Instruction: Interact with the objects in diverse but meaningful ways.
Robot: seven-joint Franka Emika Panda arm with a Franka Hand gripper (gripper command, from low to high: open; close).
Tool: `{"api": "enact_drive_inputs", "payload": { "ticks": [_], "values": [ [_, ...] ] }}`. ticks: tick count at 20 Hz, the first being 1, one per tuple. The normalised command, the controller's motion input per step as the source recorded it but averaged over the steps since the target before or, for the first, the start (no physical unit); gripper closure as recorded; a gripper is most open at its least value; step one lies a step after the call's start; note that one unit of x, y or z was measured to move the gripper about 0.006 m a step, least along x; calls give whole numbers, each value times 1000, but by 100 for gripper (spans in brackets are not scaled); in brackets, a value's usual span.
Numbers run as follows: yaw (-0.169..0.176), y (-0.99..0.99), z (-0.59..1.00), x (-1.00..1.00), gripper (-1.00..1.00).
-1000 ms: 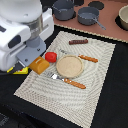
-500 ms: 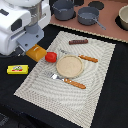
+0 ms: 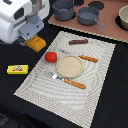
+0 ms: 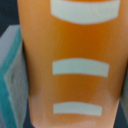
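Black tabletop (image 3: pixel 15 95), with a striped placemat (image 3: pixel 95 95) laid at an angle across its middle and a brown board (image 3: pixel 107 31) along the far edge.

Gripper (image 3: pixel 33 39): at the exterior view's upper left, under the white arm body, directly over the orange ridged bread block (image 3: pixel 36 43). The block sits just off the placemat's far-left corner; whether it rests on the table or is lifted, cannot tell. The wrist view is filled by the block's orange face (image 4: pixel 75 65) with three pale curved bars across it; a grey-and-teal finger pad (image 4: pixel 12 80) lies against one side of it and a dark edge shows at the other side. Fingers look closed on the block from both sides, narrow gap equal to the block's width.

Outward from there:
- Red round tomato (image 3: pixel 50 56) on the placemat, near the block, just beside a tan round plate (image 3: pixel 69 66).
- Two orange-handled utensils, one (image 3: pixel 70 81) on the plate's near side, one (image 3: pixel 85 57) on its far side.
- Thin brown stick (image 3: pixel 78 42) on the placemat's far part.
- Yellow labelled bar (image 3: pixel 18 69) on bare table, close beside the placemat's left edge.
- Grey long-handled pot (image 3: pixel 88 16) on the brown board, a second grey pot (image 3: pixel 64 9) beside it.
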Motion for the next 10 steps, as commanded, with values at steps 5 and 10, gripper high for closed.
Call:
{"api": "enact_drive_inputs", "payload": {
  "ticks": [5, 10],
  "values": [
    [64, 379, -275, -819, 100],
    [97, 370, -377, -673, 100]
  ]
}}
